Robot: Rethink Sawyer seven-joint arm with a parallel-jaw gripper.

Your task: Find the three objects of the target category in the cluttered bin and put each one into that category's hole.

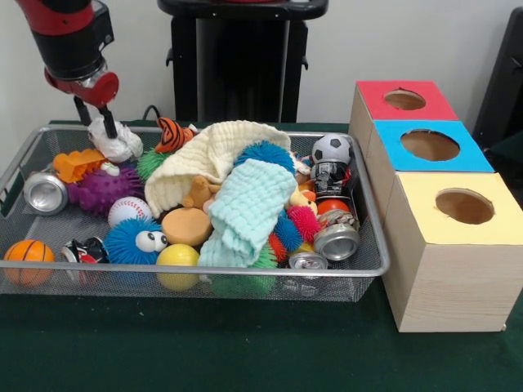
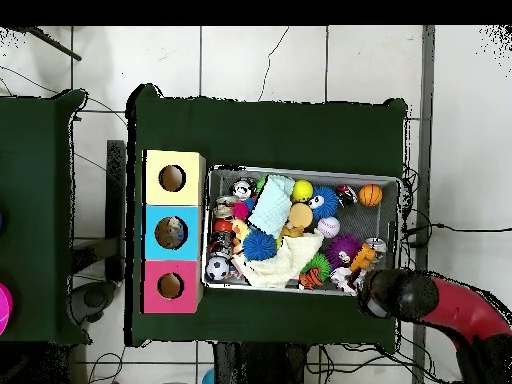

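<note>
While the red-and-black arm reaches down at one end of the wire bin (image 1: 372, 245), its claw (image 1: 97, 117) has both black fingers open at a white plush toy (image 1: 117, 140) at the bin's far corner; toy isn't held, though can't tell if it's clear of the pile. Just beside claw: orange block (image 1: 75, 164), purple spiky ball (image 1: 102, 189), tiger-striped toy (image 1: 173, 134). Near it, a silver can (image 1: 45, 192) on its side. Further off, mid-bin: cream cloth (image 1: 214, 155) and mint cloth (image 1: 243, 208) draped over balls and cans. Well apart from claw, past bin's opposite end on the green bench (image 1: 204, 351): red box (image 1: 400, 102), blue box (image 1: 429, 147), yellow box (image 1: 462, 245), each w/ a round hole on top.
</note>
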